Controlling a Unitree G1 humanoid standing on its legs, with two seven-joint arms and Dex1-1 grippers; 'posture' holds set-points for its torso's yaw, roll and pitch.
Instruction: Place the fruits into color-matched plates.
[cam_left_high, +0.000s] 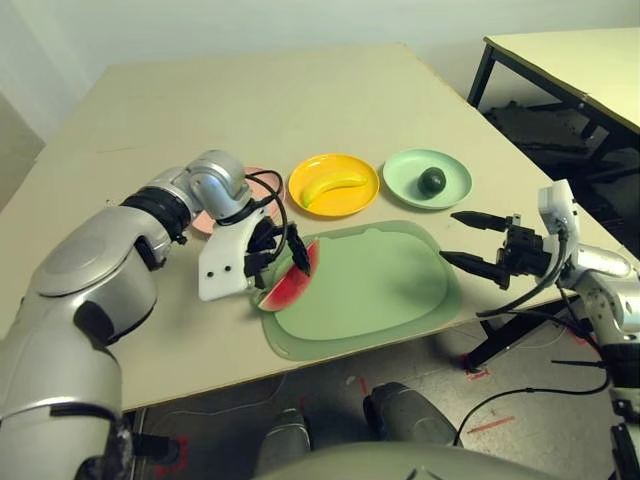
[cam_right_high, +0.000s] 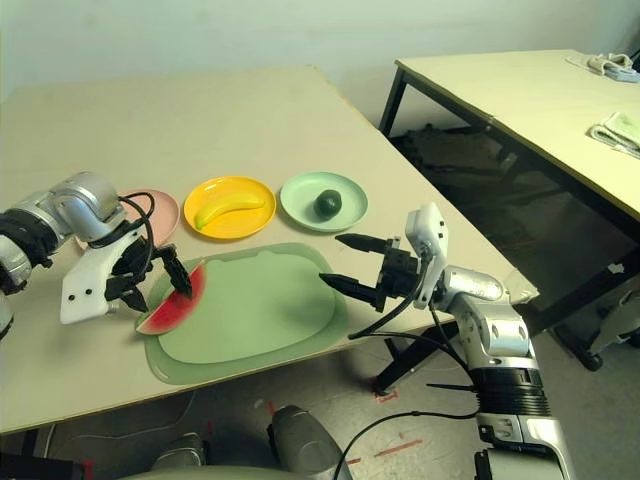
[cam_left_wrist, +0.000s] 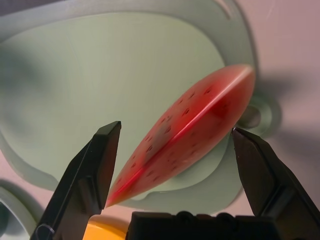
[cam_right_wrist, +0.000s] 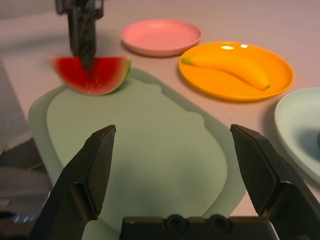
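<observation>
Already sorted, the banana (cam_left_high: 333, 186) lies in the yellow plate (cam_left_high: 361, 200) and the avocado (cam_left_high: 432, 180) in the mint plate (cam_left_high: 455, 181). Left gripper (cam_left_wrist: 175, 150) straddles the watermelon wedge (cam_left_high: 291, 285) on the mat's (cam_left_high: 380, 285) edge, jaws wide, nothing held. Closing off-centre on the thin wedge could tip it away. Right gripper (cam_left_high: 472, 241) hovers wide open, empty; pink plate (cam_right_wrist: 161, 36) waits.
</observation>
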